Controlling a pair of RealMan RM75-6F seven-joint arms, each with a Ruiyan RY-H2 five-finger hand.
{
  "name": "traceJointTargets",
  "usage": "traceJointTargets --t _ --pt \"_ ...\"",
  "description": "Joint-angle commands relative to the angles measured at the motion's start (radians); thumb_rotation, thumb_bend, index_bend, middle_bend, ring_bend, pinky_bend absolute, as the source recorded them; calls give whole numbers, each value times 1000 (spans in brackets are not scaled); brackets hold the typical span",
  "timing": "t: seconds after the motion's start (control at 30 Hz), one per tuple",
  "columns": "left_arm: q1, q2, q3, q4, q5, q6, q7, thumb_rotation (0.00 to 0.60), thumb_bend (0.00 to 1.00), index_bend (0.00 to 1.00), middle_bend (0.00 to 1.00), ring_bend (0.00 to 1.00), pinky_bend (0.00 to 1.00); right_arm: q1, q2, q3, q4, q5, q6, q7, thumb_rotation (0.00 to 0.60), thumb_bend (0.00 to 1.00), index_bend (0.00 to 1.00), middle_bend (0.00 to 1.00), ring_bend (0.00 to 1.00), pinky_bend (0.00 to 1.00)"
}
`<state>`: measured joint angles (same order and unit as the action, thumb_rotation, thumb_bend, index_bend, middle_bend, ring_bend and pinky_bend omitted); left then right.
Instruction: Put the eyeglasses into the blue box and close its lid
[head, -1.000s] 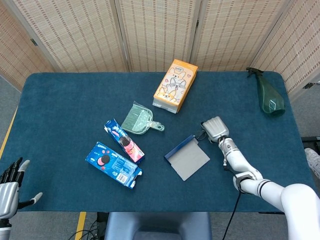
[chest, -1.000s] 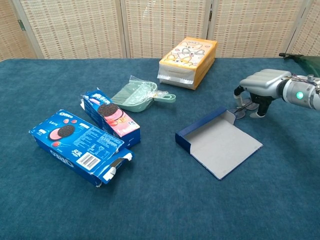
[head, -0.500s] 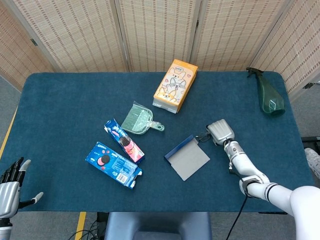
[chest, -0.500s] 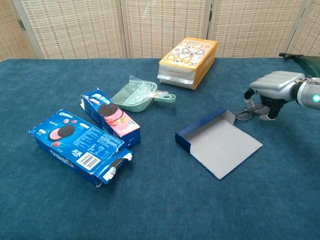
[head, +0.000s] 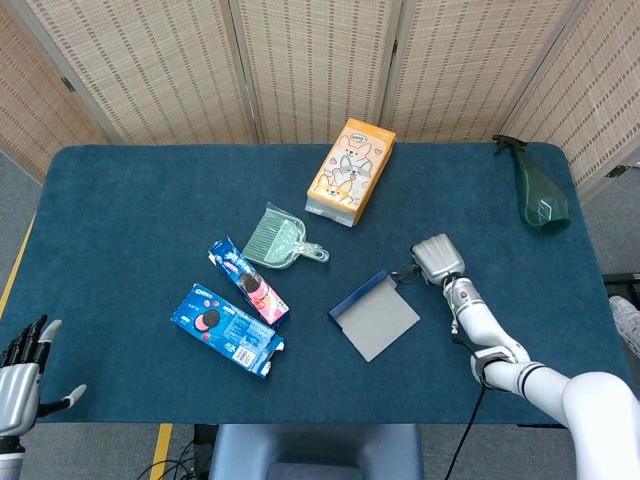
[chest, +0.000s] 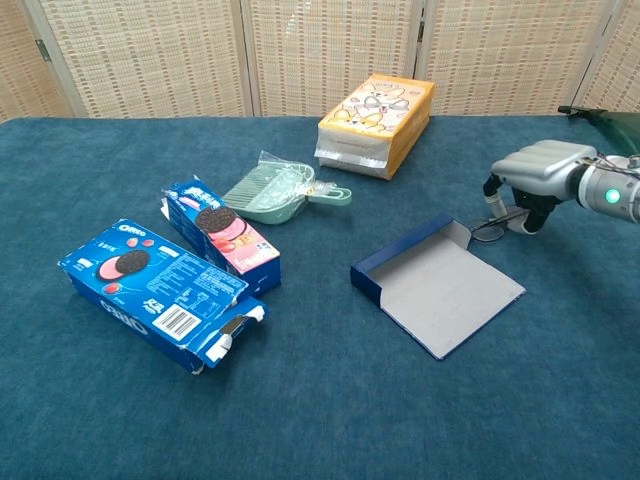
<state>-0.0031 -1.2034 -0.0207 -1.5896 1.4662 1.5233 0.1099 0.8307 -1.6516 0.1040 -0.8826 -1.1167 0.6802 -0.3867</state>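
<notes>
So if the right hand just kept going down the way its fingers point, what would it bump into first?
Probably the eyeglasses, which lie right under the right hand beside the blue box. Just below them is the table. Depth is hard to judge here.

Readable only: "OREO" in white on the large blue cookie box (chest: 160, 293) lying near left on the bench, with a barcode on its top face. Similar white lettering on the smaller blue-and-pink pack (chest: 222, 232) just behind, too small to make out. Print on the orange carton (chest: 377, 123) far back illegible.
</notes>
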Motion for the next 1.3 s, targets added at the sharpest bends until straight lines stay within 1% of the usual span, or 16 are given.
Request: traceJointTargets --t 0.03,0.5,0.8,0.9,1.0,1.17,1.3 --pt "-1 0 0 0 0 -1 1 600 129 0 0 0 156 -1 -4 0 5 -5 0 3 600 397 506 1000 1000 1000" --pt "-1 1 1 -1 -2 -5 2 600 130 0 0 0 156 -7 -17 6 26 -28 6 18 600 458 585 1000 1000 1000" --pt "-4 2 1 -6 0 -9 7 600 129 0 0 0 156 -26 17 8 -10 -45 27 41 600 479 666 1000 1000 1000" --pt "-4 2 0 -6 -1 -9 5 600 129 0 0 0 156 -44 53 3 -52 -51 40 48 600 480 674 1000 1000 1000" --pt "-6 3 0 -6 -1 -11 6 600 130 0 0 0 156 -65 100 0 -116 -63 71 57 600 480 676 1000 1000 1000" --pt "-9 4 -2 -8 3 -11 4 600 130 0 0 0 156 -98 191 -7 -245 -98 134 69 600 480 684 1000 1000 1000" --pt "-11 2 -1 -9 5 -12 4 600 130 0 0 0 156 -118 253 -9 -353 -122 186 54 600 479 684 1000 1000 1000"
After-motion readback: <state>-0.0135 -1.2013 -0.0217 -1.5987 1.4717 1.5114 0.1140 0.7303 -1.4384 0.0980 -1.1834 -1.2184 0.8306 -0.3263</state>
